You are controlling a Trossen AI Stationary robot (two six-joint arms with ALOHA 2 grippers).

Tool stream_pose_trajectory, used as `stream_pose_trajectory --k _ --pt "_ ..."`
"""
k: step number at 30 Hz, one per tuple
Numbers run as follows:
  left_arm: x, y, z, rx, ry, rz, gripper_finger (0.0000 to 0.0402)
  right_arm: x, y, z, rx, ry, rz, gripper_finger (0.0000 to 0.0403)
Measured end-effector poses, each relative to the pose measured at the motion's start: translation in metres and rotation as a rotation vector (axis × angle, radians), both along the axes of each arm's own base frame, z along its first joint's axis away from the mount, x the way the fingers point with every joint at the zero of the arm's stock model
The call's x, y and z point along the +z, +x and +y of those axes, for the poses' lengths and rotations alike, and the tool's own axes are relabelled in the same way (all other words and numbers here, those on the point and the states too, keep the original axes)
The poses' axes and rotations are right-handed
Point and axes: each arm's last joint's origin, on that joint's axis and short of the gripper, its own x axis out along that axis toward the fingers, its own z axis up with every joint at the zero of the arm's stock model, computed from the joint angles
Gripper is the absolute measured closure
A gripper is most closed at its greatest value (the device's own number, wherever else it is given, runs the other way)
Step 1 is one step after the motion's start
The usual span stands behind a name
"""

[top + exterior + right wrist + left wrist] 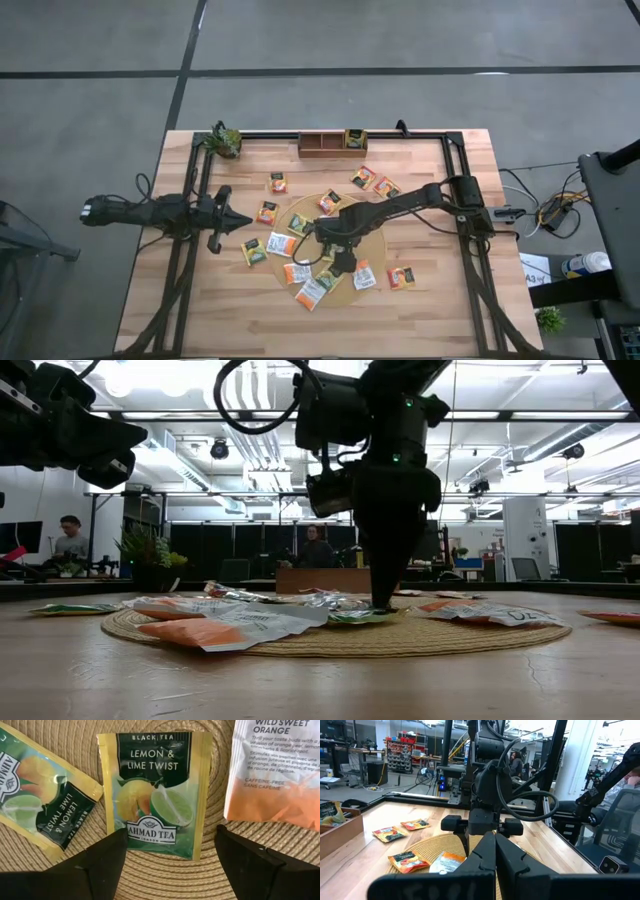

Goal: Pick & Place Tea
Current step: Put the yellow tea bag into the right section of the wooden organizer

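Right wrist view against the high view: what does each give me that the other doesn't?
Only the right wrist view: the print on the lemon and lime sachet, lying flat on the woven mat, with the right gripper open, one finger on each side of its lower edge. Only the high view: the whole table, the left gripper shut and parked off the mat, the wooden tray at the far edge, and loose sachets around the mat. Both: right gripper over the mat among sachets.

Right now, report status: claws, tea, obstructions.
Right claw open, down on the round mat, straddling a lemon and lime sachet. Left claw shut, idle at table's left. Neighbouring sachets close either side; none between fingers and target.
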Motion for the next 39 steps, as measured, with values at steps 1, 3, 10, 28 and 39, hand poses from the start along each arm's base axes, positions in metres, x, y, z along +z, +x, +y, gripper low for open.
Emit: stream_pose_trajectory --k 1,3,10,28,39 --pt "0.000 0.000 0.000 0.000 0.000 0.001 0.0402 -0.001 0.000 0.000 -0.001 0.000 -0.001 0.0109" --pt "0.000 0.000 0.000 0.000 0.000 0.001 0.0402 -0.003 0.001 -0.002 0.006 0.002 -0.002 0.0120" --pt "0.000 0.000 0.000 0.000 0.000 0.000 0.0402 -0.005 0.001 -0.002 0.013 0.012 -0.002 0.0248" --pt "0.000 0.000 0.000 0.000 0.000 0.001 0.0402 0.050 -0.008 -0.006 -0.104 -0.073 -0.155 0.0381" --pt "0.000 0.000 0.000 0.000 0.000 0.001 0.0402 0.088 -0.019 -0.035 -0.393 -0.234 -0.285 0.0382"
